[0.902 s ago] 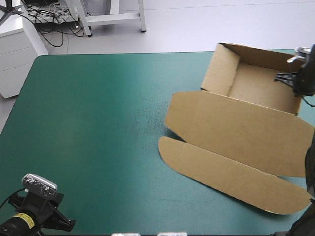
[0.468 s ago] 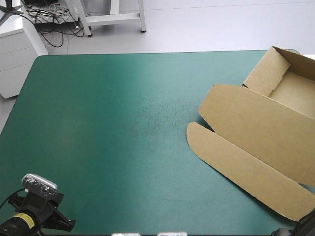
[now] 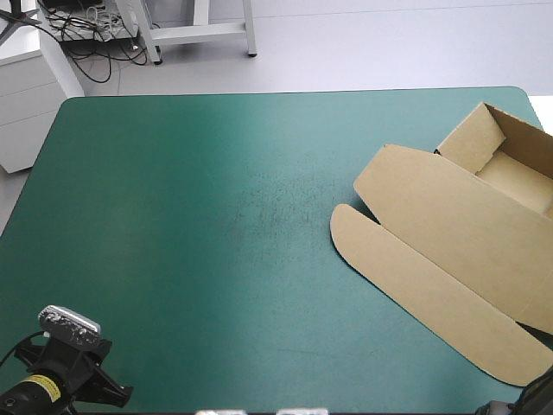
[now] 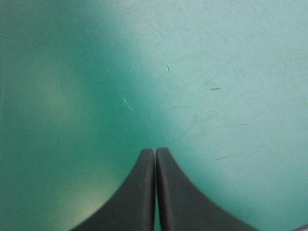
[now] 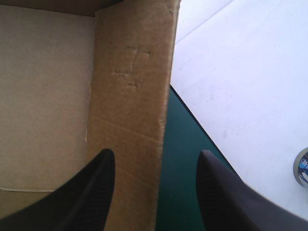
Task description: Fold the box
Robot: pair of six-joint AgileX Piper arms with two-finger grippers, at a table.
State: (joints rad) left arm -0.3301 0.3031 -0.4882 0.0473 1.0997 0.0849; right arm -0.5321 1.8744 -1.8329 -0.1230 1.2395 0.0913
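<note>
The box [image 3: 449, 233] runs off the high view's right edge. Its raised end is largely lost there.

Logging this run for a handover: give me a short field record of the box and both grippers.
box: brown open tray, lid flat, at the far right corner of the teal-green cover
left gripper: shut, over bare cover
right gripper: open, box wall between its fingers

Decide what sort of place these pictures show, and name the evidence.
Probably a robotics lab: a teal-green covered table, a brown box as an open tray on it, and the robot's left end effector, shut, above the cover.
</note>
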